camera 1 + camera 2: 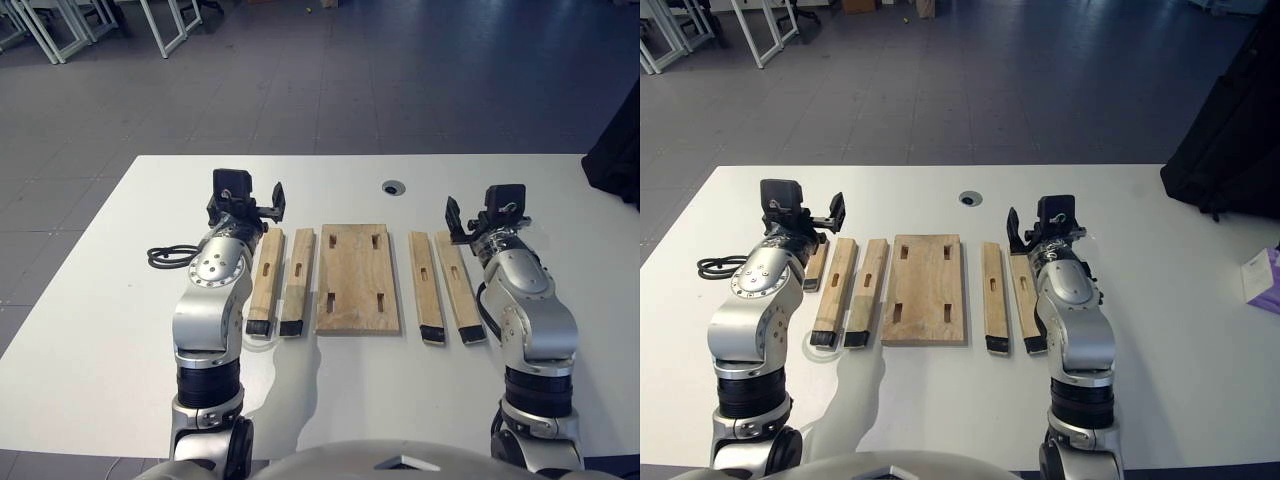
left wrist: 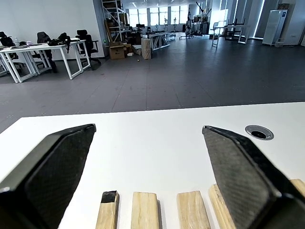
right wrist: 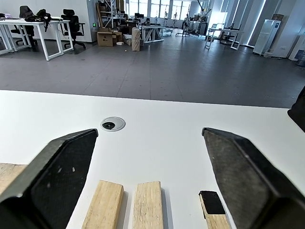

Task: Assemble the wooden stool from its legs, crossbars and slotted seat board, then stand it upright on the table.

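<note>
The left gripper [image 2: 147,143] and right gripper [image 3: 150,138] are held wide and empty near the legs' [image 1: 298,280] far ends. The board [image 1: 357,278] lies at the middle of the table [image 1: 120,330]. With legs paired so closely, two might be pinched together, or a neighbour knocked askew.

Head stereo pair looking down over table [image 1: 100,300], wrist cameras low, facing forward, all sharing cable hole [image 1: 394,187]

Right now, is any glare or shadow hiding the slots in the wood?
Left eye view: no, even light, the board shows all four slots. Left wrist view: bright windows far behind, no glare on the table; right wrist view alike.
</note>
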Available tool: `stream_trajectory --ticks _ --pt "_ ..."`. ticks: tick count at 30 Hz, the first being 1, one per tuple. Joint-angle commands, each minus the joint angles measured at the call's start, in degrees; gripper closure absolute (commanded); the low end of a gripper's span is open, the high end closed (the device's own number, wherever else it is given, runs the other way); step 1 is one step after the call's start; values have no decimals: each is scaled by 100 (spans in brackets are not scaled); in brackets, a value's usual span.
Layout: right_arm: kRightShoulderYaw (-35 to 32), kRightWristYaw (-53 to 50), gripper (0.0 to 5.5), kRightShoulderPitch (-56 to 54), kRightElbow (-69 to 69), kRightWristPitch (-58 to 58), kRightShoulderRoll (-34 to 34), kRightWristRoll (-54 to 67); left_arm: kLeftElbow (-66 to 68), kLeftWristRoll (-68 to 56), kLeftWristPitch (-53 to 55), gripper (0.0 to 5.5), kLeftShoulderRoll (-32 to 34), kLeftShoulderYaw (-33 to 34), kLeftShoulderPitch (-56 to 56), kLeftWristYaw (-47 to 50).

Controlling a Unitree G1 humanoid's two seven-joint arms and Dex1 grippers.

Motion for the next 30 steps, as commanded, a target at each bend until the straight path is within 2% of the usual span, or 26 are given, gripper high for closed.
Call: stream_trajectory --ticks 1,6,9,13,22,28,30 --pt "-125 65 145 -27 30 158 7 122 -58 -17 105 135 -59 36 76 65" --pt "-438 543 145 325 110 38 -405 328 -83 -2 73 135 -81 48 115 86" --pt "-783 1019 145 547 498 -14 -856 528 -74 27 42 135 -95 4 144 99" --pt "-885 1378 145 645 1121 -211 -1254 534 -108 28 57 135 -110 4 193 119" --pt "-765 1522 145 886 2117 -684 -1365 400 -104 -26 99 135 -76 -1 153 95" --pt "-381 1551 145 1159 2937 -1058 -1361 179 -74 -48 144 135 -25 -12 45 55" --pt "-338 1541 179 1218 3119 -1130 -1327 186 -87 -55 155 136 -11 -10 44 47"
